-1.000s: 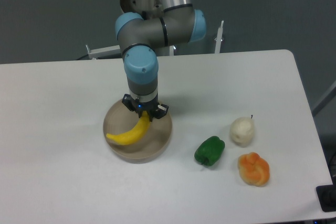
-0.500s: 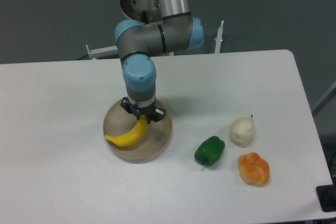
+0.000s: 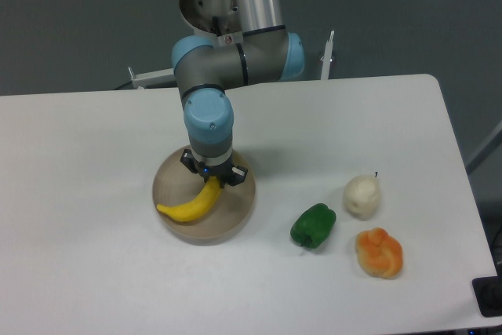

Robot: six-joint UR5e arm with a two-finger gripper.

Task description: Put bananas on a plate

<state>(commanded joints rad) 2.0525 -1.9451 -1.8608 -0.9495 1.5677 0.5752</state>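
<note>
A smooth, curved yellow banana [image 3: 190, 205] is seen on the left side of a round, flat beige-grey plate [image 3: 235, 217], which rests on the white table [image 3: 94, 272]. The left tip of the banana reaches the plate's left rim, and the right end is lifted toward the gripper [image 3: 212, 180]. That right end is clasped between the dark fingers [image 3: 230, 180], which are closed narrowly around it. The gripper is hung straight down from the grey and blue arm [image 3: 209, 119] over the middle of the plate.

The far part of the plate is hidden behind the arm, and the exact contact of the fingers with the banana is hard to make out. Whether the banana's left end rests on the plate cannot be told.

To the right of the plate, a green pepper [image 3: 313, 225] is laid on the table. Further right, a whitish pear-shaped fruit [image 3: 362, 196] is set, and just below it a lumpy orange-brown bread roll. No writing can be read anywhere.
</note>
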